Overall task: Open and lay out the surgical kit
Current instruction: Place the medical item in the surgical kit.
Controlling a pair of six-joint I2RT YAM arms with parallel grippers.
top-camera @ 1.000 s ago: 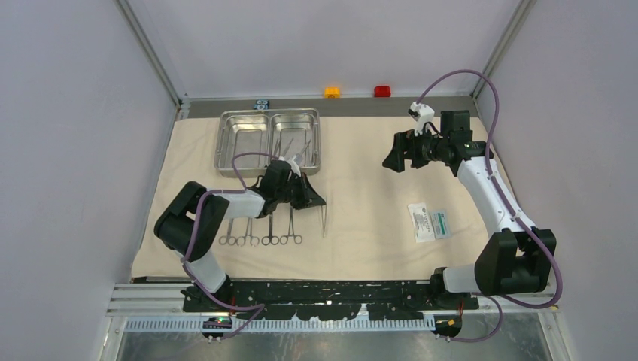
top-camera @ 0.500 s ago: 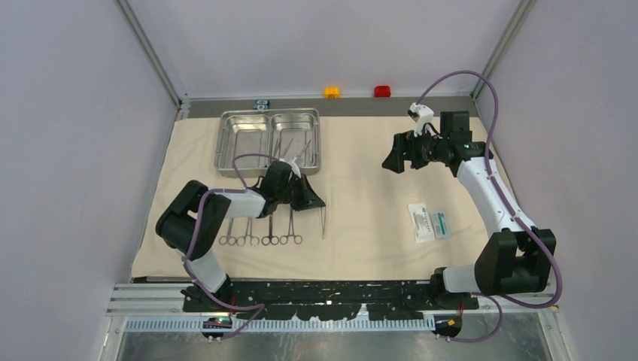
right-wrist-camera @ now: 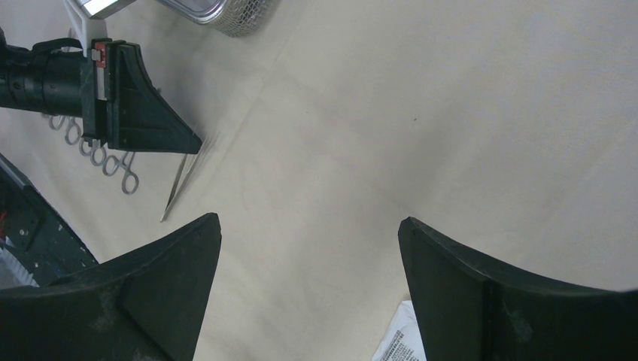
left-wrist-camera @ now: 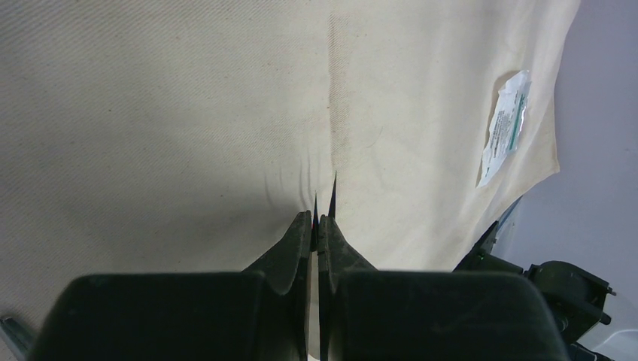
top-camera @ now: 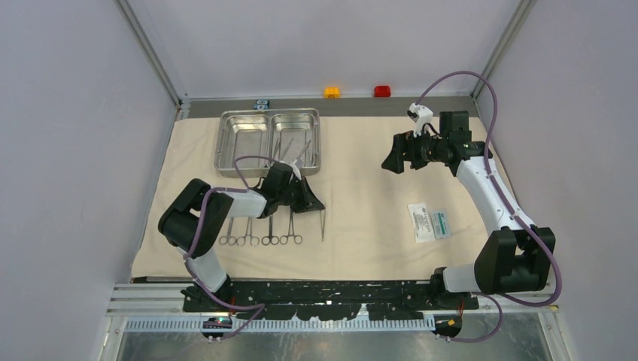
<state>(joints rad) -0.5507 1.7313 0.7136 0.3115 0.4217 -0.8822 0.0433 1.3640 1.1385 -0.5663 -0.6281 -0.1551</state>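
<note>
Soft, even light from overhead for you, shadows faint. There's glare on the steel tray (top-camera: 242, 147). In your left wrist view the left gripper (left-wrist-camera: 316, 219) blurs up close, dark; tweezers (left-wrist-camera: 333, 188) and cloth (left-wrist-camera: 150, 113) are crisp.

Beige cloth (top-camera: 369, 226) flat; steel tray (top-camera: 268, 112) far-left, forceps (top-camera: 259, 237) row, pinched tweezers (top-camera: 323, 224), packet (top-camera: 429, 222) right.

left fingers (left-wrist-camera: 295, 250) pinched together, right fingers (right-wrist-camera: 154, 297) spread

2 arms (top-camera: 485, 188): black joints, white links, looping purple cables (top-camera: 451, 74).
</note>
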